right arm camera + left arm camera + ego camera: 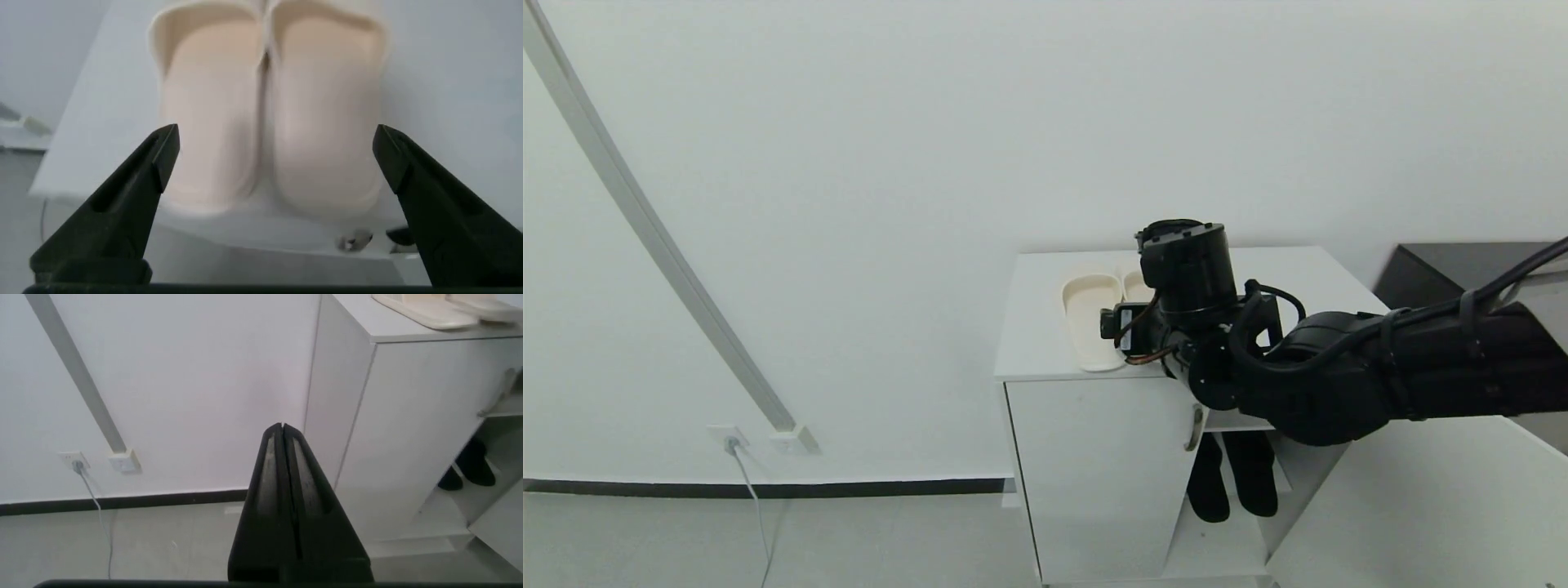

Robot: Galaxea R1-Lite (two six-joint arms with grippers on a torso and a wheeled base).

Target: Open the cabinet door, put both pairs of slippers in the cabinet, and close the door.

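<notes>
1. A white cabinet [1033, 335] stands against the wall [849, 163]. Its left door [1103, 482] is shut, and its right door [1421, 506] is swung wide open.
2. A cream pair of slippers [1092, 318] lies side by side on top of the cabinet, heels at the front edge.
3. The right gripper [275, 139] sits right at those heels. It is spread wide, one finger out to each side of the pair, and it has hold of nothing.
4. A black pair of slippers [1233, 482] is already inside the cabinet, lying together on a shelf [1217, 555] in the open half.
5. The left gripper [283, 429] hangs low, well apart from the cabinet on its shut side. Its fingers are pressed flat together with nothing between them, and it points toward the wall and the cabinet's side panel.
6. Low on the wall, well to the left of the cabinet, there is a socket [727, 437] with a cord [756, 498] trailing down to the floor [645, 539].
</notes>
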